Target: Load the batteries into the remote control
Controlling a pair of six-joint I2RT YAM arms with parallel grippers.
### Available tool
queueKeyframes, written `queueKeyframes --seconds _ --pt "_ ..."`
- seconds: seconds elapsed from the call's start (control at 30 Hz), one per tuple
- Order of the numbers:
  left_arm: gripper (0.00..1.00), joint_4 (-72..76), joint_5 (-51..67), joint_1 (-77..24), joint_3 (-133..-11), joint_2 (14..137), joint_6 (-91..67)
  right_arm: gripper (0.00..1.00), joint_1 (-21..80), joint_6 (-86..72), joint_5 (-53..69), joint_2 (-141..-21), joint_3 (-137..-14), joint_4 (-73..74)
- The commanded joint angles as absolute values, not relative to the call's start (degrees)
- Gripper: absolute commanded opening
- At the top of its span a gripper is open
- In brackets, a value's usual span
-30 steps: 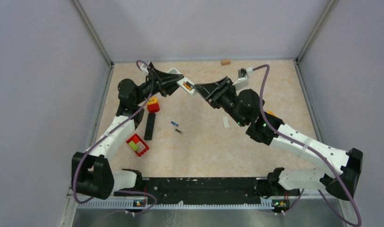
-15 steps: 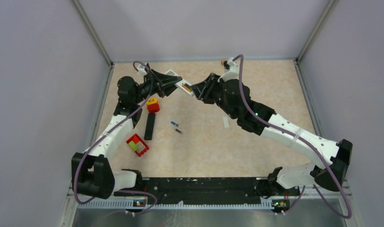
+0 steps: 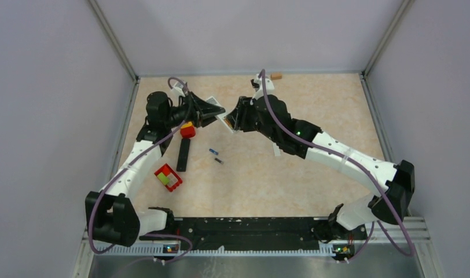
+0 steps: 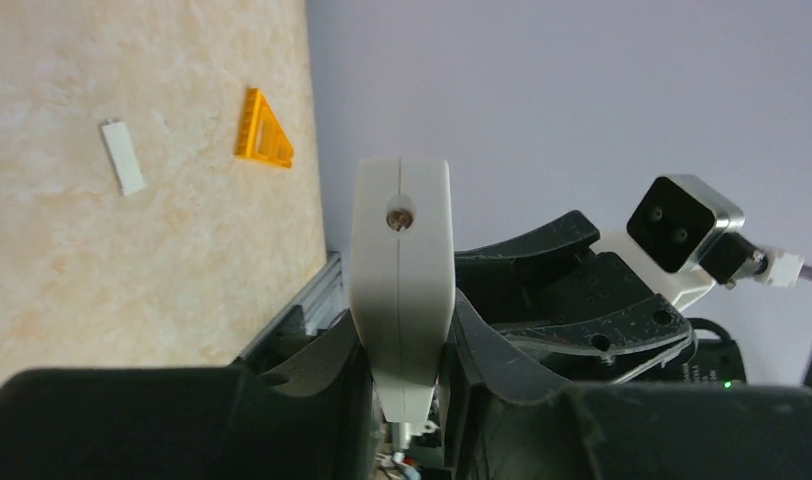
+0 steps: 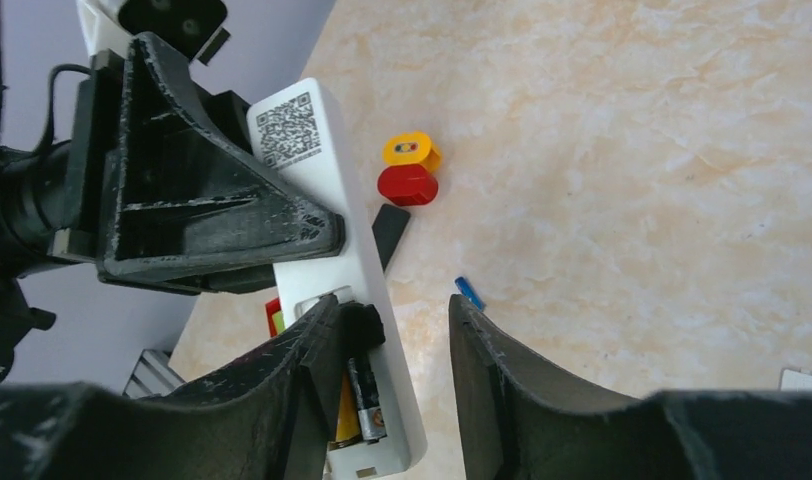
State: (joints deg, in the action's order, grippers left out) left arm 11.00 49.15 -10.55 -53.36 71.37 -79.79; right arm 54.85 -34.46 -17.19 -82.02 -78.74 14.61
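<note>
Two batteries [image 5: 358, 400] lie inside the remote's compartment.

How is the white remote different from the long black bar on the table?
The white remote is white; the black bar is black. The white remote is held up in the left tool; the black bar lies flat on the table, untouched. Both are long and slim.
</note>
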Motion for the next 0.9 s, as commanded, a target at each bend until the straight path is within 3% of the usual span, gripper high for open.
queueKeyframes --seconds 0.0,0.17,0.43,0.73,0.87 --pt "0.00 6.7 53.3 -10.9 -58.6 65.3 -68.6 0.49 53.7 -33.7 -10.7 -81.4 -76.5 19.8" --pt "0.00 3.7 52.8 -10.6 -56.5 64.0 -60.7 0.65 51.9 -37.4 -0.5 -78.4 -74.3 15.2" --pt "0.00 4.0 54.1 -10.4 -56.0 63.6 -54.8 0.73 50.8 -37.8 10.0 -71.7 -66.3 5.5" --pt "0.00 6.5 56.2 -10.4 -55.5 63.5 -54.4 0.53 50.8 -35.0 10.8 -71.1 -63.2 5.1" --pt "0.00 6.9 56.7 -10.4 -54.7 63.3 -54.2 0.50 50.7 -35.1 10.5 -71.4 -63.3 2.5"
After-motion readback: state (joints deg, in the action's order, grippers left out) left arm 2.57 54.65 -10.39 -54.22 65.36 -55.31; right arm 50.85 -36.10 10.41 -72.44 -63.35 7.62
